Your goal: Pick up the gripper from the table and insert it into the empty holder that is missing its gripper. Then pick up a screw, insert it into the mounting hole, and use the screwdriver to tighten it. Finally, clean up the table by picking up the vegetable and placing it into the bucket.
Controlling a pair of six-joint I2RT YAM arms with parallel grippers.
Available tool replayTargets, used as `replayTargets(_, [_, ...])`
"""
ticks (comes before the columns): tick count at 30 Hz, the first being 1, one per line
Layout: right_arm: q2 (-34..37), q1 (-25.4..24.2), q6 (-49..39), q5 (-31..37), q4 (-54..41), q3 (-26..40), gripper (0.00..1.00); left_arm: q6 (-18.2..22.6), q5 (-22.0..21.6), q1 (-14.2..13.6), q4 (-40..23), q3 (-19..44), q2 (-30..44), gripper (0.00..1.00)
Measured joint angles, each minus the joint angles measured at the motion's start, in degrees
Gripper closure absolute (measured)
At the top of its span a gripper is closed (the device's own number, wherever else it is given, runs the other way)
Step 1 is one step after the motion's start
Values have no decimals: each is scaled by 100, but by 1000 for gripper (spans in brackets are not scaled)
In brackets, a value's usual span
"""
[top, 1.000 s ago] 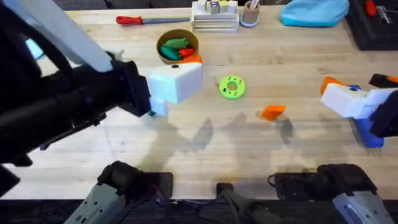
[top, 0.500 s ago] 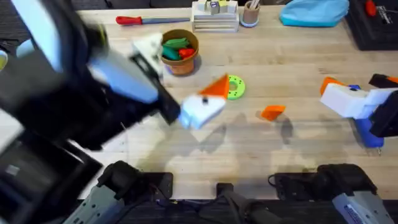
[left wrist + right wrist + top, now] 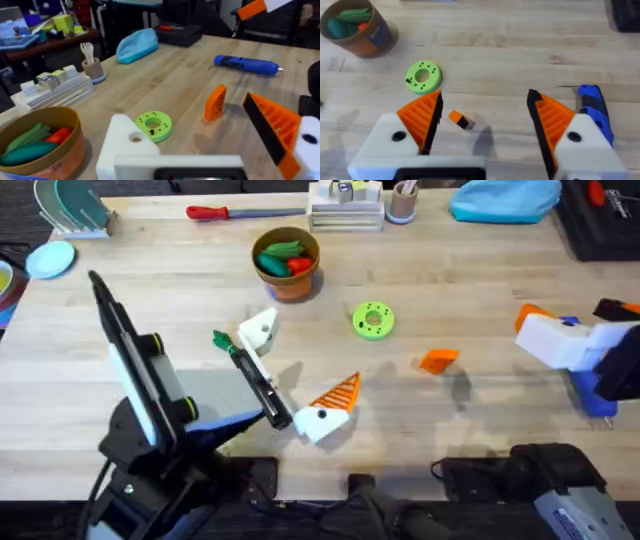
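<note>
The pale wooden table (image 3: 470,430) carries a scatter of small parts, with a dark cluttered room beyond its far edge in the left wrist view. A second ago the left arm loomed large and blurred across the left half of the overhead view, its white finger up near the bucket; half a second ago it was sweeping down past the green disc. Now it has pulled back low toward its base, and the left gripper (image 3: 290,375) lies spread wide and empty near the table's middle. One white finger (image 3: 260,330) is bare of any pad, with a mounting hole showing, while the other carries an orange ribbed pad (image 3: 338,392).

The loose orange gripper (image 3: 437,360) has not moved: it sits on the wood just right of the green disc (image 3: 373,320), apart from both arms. In the left wrist view it stands on edge (image 3: 215,102) beyond the disc (image 3: 153,125). The bucket (image 3: 287,262) stays at the far centre with green and red toy vegetables (image 3: 283,256) inside. A small green piece (image 3: 222,338) lies by the bare finger; whether it is the vegetable is hard to tell.

The right gripper (image 3: 565,330) is unchanged at the right edge, fingers parted and holding nothing, both orange pads (image 3: 422,117) in place. The blue screwdriver (image 3: 595,112) lies just beside it. A red-handled screwdriver (image 3: 225,212), a stacked tray (image 3: 345,210) and a blue cloth (image 3: 505,200) line the far edge.
</note>
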Motion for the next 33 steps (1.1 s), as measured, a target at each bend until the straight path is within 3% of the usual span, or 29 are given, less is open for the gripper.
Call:
replayTargets(11, [-1,0,-1,0,0,0,10,-90,294,-48,-264,-325,-55,8])
replayTargets(33, [-1,0,-1,0,0,0,10,-92,316,-48,-264,-325,-56,8])
